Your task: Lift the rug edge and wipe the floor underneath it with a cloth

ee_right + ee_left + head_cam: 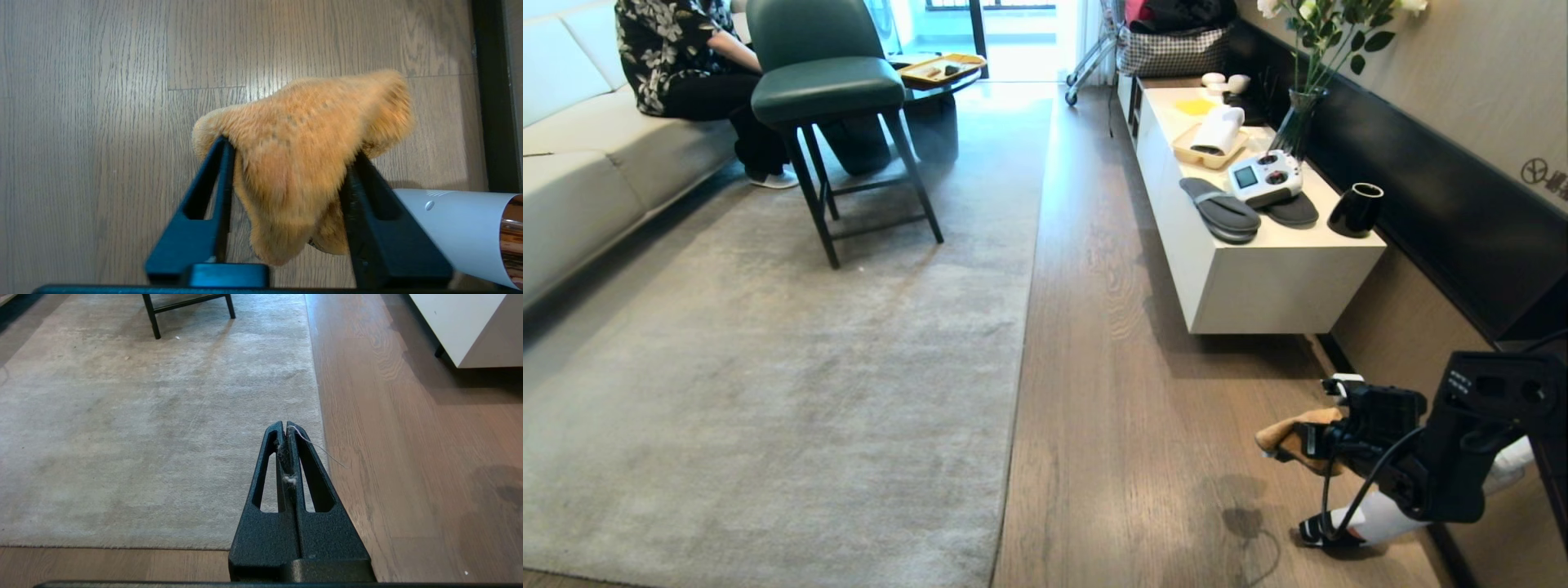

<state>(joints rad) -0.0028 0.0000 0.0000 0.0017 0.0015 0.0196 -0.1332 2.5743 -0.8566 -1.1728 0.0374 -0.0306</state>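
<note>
Cloth sitting between spread fingers of right gripper, draping over them above bare floor, well apart from rug edge. Grip looking loose — judging it needing firm re-pinch before any wiping. Left gripper pressed together, hanging over rug corner; should be catching edge low, lifting gently.

The cloth, orange-yellow and fluffy, is bunched into a hump in the centre of the right wrist frame, over the brown wood-grain floor. In the head frame the rug edge runs straight from top centre to the bottom, lying flat.
</note>
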